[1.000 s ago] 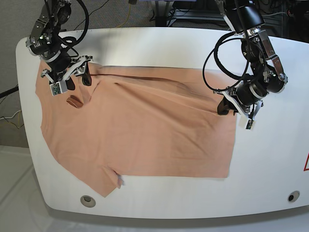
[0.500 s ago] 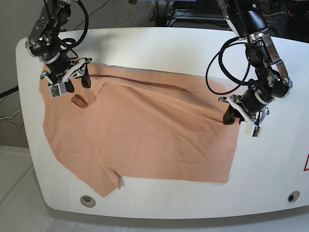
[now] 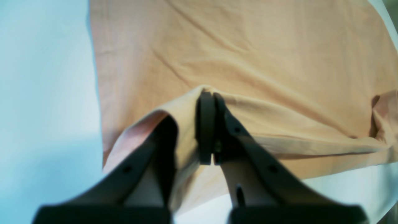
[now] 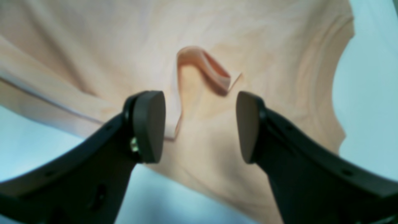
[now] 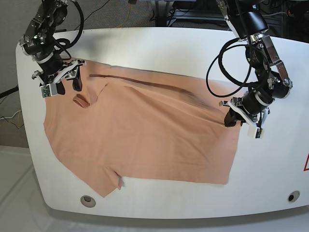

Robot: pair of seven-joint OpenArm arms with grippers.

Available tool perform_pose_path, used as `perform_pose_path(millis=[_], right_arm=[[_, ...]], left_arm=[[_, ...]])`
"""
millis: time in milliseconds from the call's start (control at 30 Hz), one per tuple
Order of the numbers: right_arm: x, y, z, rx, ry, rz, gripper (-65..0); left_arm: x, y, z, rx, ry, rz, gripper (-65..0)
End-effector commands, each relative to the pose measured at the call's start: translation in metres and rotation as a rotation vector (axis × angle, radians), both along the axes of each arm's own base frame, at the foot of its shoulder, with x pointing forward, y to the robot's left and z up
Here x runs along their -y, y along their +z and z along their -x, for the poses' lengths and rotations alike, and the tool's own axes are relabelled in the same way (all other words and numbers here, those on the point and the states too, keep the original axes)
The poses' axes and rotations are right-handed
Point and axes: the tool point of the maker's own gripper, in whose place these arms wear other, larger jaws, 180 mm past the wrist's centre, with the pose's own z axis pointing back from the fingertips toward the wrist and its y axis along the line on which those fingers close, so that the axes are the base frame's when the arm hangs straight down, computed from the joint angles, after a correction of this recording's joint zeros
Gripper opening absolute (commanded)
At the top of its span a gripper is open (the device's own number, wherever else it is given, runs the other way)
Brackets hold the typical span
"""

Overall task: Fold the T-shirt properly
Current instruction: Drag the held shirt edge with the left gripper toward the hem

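The shirt [image 5: 145,130] lies spread across the table [image 5: 270,188]. The left gripper [image 3: 207,130] is clamped on its hem; the right gripper [image 4: 200,124] hangs apart above the collar, holding nothing. A one-sided pull could drag and wrinkle the cloth.

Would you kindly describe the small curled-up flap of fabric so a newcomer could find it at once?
Start at the white table and the peach short-sleeved cotton T-shirt spread across it. Go to the collar end, beneath the open right gripper. There a small fabric loop stands curled up, apart from the long fold across the shirt.
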Motion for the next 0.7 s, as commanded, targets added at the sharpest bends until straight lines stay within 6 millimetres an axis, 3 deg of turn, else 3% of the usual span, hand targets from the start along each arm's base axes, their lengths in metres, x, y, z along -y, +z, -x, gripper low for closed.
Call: perform_pose_path(millis=[0,667], right_arm=[[0.002,0.02,-0.008,0.08,0.0,-0.02,-30.1],[0.009,0.018,-0.001,0.064,0.001,-0.008,-30.1]], left_arm=[[0.0,0.02,-0.011,0.088,0.01,0.022,-64.1],[-0.023,0.014,-0.009,0.096,0.209,0.096,-64.1]])
